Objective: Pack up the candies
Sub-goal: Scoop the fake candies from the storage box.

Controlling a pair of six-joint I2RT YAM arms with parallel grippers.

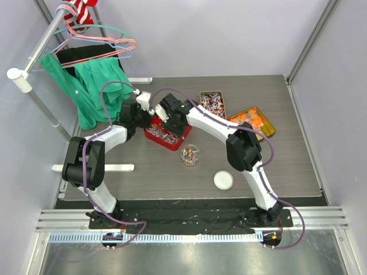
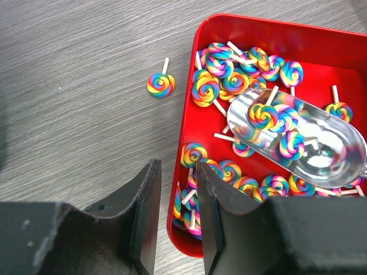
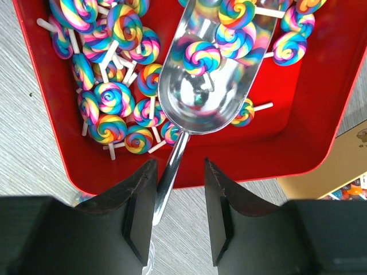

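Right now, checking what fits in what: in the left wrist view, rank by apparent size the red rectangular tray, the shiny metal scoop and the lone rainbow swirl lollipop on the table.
Largest: the red rectangular tray, though cropped.
Then the shiny metal scoop.
Smallest: the lone rainbow swirl lollipop.
All at similar depth, so nearness hardly matters.

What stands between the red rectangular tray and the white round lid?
A small clear round jar with colourful contents stands between the red rectangular tray and the white round lid; the top external view shows it.
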